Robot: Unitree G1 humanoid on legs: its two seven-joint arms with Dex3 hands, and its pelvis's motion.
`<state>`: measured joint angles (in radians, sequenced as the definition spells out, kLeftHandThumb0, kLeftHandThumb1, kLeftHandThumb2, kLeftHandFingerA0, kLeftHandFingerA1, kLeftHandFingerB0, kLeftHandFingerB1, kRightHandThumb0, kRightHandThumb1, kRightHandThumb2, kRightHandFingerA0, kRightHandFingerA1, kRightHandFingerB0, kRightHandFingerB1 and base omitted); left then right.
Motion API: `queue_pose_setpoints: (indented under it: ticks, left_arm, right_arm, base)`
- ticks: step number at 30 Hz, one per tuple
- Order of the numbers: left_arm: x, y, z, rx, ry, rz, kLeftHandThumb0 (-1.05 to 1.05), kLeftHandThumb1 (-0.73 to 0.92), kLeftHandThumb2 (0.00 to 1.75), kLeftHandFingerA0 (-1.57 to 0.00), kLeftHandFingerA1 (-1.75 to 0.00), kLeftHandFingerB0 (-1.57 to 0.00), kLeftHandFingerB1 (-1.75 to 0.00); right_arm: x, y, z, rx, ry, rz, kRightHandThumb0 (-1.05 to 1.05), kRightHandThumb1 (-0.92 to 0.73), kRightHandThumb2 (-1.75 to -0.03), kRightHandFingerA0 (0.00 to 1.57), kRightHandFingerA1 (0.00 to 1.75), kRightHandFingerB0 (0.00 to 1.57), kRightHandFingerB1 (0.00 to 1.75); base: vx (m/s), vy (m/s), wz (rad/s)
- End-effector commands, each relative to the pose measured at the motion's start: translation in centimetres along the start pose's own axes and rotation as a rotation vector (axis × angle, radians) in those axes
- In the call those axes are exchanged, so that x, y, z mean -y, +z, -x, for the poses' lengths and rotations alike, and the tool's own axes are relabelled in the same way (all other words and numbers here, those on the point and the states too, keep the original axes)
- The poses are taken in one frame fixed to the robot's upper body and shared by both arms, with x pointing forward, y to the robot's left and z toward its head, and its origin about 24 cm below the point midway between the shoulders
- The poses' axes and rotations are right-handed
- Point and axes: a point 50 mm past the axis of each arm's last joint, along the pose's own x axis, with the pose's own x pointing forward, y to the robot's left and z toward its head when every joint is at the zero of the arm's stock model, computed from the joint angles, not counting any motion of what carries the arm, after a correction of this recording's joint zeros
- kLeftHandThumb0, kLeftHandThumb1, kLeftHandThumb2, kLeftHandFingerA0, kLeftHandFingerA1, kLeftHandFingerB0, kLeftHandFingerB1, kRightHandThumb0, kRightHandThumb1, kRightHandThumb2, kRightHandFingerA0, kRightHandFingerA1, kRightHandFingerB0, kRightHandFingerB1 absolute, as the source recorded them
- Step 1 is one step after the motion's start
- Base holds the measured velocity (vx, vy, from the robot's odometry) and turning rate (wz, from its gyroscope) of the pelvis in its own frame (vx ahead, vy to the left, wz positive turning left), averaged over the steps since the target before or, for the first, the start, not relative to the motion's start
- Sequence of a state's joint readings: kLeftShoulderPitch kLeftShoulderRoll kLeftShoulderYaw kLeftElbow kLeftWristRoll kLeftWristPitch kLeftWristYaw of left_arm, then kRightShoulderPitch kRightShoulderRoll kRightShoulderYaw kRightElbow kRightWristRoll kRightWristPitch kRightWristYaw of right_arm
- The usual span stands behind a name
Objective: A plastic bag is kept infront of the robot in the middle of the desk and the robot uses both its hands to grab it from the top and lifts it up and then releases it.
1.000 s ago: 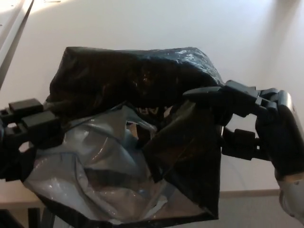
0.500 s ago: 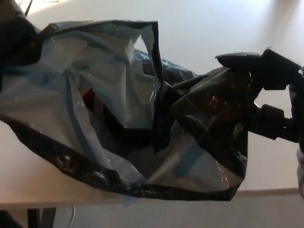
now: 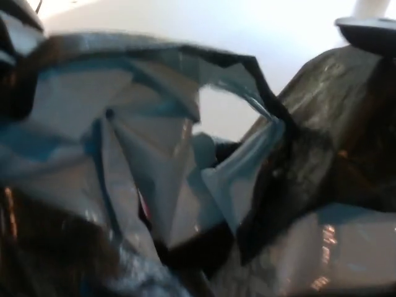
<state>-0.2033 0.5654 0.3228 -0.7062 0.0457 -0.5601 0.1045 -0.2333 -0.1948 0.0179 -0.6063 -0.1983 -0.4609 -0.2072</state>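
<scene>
**Bag raised close to the camera**

Where the bag (image 3: 185,185) hung lower half a second ago with desk edge and floor showing beneath it, it now fills almost the whole view, blurred, its pale lining and black folds spread wide and its mouth gaping at centre. Behind it, at top right, only a dark sliver of the right hand (image 3: 368,28) shows above the plastic; whether its fingers clamp the bag cannot be told. Farthest back, the white desk (image 3: 247,25) shows above the bag.
</scene>
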Motion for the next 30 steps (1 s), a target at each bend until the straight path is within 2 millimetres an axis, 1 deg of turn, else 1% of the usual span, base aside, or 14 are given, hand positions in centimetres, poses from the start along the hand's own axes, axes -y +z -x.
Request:
queue_pose_setpoints:
  ticks: [1, 3, 4, 7, 14, 15, 16, 17, 18, 19, 23, 27, 28, 30]
  left_arm:
    - [-0.2, 1.4, -0.3, -0.028, 0.033, 0.158, -0.45, 0.81, 0.68, -1.01, -1.48, -0.70, -1.21]
    - [-0.3, 1.6, -0.3, -0.030, 0.033, 0.168, -0.45, 0.80, 0.69, -1.00, -1.52, -0.68, -1.25]
    - [-0.4, 1.7, -0.4, -0.034, 0.012, 0.162, -0.46, 0.80, 0.69, -1.01, -1.52, -0.68, -1.32]
    - [-0.8, 1.9, -0.8, -0.032, -0.010, 0.172, -0.47, 0.78, 0.69, -1.05, -1.52, -0.67, -1.45]
    - [-1.2, 2.5, -1.7, -0.040, 0.047, 0.234, -0.47, 0.76, 0.68, -1.00, -1.47, -0.63, -1.42]
    - [-1.2, 2.3, -1.8, -0.038, 0.017, 0.283, -0.47, 0.79, 0.68, -0.99, -1.47, -0.61, -1.33]
    - [-1.3, 2.3, -1.8, -0.032, 0.010, 0.299, -0.50, 0.65, 1.02, -1.05, -1.19, -0.71, -1.01]
    - [-1.4, 2.3, -1.8, -0.029, 0.008, 0.304, -0.50, 0.65, 1.02, -1.05, -1.19, -0.71, -1.01]
    - [-1.5, 2.2, -1.8, -0.007, 0.038, 0.292, -0.46, 0.80, 0.64, -1.01, -1.25, -0.66, -1.11]
    - [-1.7, 2.2, -1.9, -0.010, -0.011, 0.298, -0.48, 0.85, 0.65, -0.92, -1.21, -0.57, -1.15]
    - [-2.0, 2.4, -2.0, -0.020, -0.037, 0.246, -0.51, 0.86, 0.66, -0.96, -1.22, -0.61, -1.19]
    - [-2.4, 2.5, -1.8, -0.062, -0.072, 0.212, -0.47, 0.83, 0.64, -0.98, -1.13, -0.69, -1.07]
    - [-2.3, 2.4, -1.9, -0.051, -0.064, 0.219, -0.46, 0.81, 0.63, -0.96, -1.16, -0.66, -1.15]
    - [-2.1, 1.9, -2.1, -0.008, -0.025, 0.230, -0.43, 0.79, 0.64, -0.97, -1.23, -0.64, -1.12]
  right_arm:
    - [1.2, 2.7, -0.9, 0.049, -0.064, -0.039, -0.43, -0.57, -0.87, 1.28, 1.13, 0.64, 0.66]
    - [1.3, 3.1, -0.9, 0.056, -0.064, -0.033, -0.43, -0.57, -0.88, 1.27, 1.12, 0.64, 0.65]
    - [1.3, 3.4, -0.9, 0.070, -0.067, -0.027, -0.40, -0.73, -0.61, 1.30, 1.08, 0.71, 0.51]
    - [1.6, 4.1, -1.0, 0.094, -0.055, -0.007, -0.42, -0.76, -0.63, 1.26, 1.09, 0.66, 0.50]
    - [2.6, 5.1, -1.8, 0.147, -0.032, -0.002, -0.35, -0.77, -0.62, 1.27, 1.10, 0.66, 0.55]
    - [2.7, 5.3, -1.8, 0.158, -0.036, 0.018, -0.34, -0.78, -0.62, 1.26, 1.12, 0.66, 0.54]
    - [2.8, 5.4, -1.8, 0.155, -0.033, 0.029, -0.34, -0.78, -0.62, 1.25, 1.13, 0.66, 0.54]
    - [2.8, 5.5, -1.8, 0.154, -0.032, 0.032, -0.34, -0.78, -0.62, 1.25, 1.13, 0.66, 0.54]
    - [2.9, 5.7, -1.5, 0.153, -0.037, 0.061, -0.33, -0.76, -0.61, 1.24, 1.12, 0.67, 0.53]
    - [2.9, 5.9, -1.5, 0.155, -0.039, 0.084, -0.33, -0.76, -0.61, 1.24, 1.12, 0.68, 0.54]
    - [3.0, 6.1, -1.4, 0.148, -0.034, 0.096, -0.34, -0.75, -0.62, 1.24, 1.11, 0.67, 0.54]
    - [2.6, 5.3, -1.5, 0.126, -0.020, 0.014, -0.35, -0.75, -0.62, 1.25, 1.11, 0.67, 0.52]
    - [2.6, 5.1, -1.6, 0.127, -0.027, 0.014, -0.35, -0.74, -0.61, 1.26, 1.10, 0.69, 0.52]
    - [2.4, 4.6, -1.8, 0.128, -0.037, 0.000, -0.34, -0.74, -0.61, 1.24, 1.10, 0.68, 0.53]
  base:
    - [0.00, 0.000, 0.00]
    - [0.00, 0.000, 0.00]
    - [0.00, 0.000, 0.00]
    - [0.00, 0.000, 0.00]
    - [0.00, 0.000, 0.00]
    - [0.00, 0.000, 0.00]
    - [0.00, 0.000, 0.00]
    - [0.00, 0.000, 0.00]
    - [0.00, 0.000, 0.00]
    - [0.00, 0.000, 0.00]
    - [0.00, 0.000, 0.00]
    - [0.00, 0.000, 0.00]
    - [0.00, 0.000, 0.00]
    - [0.00, 0.000, 0.00]
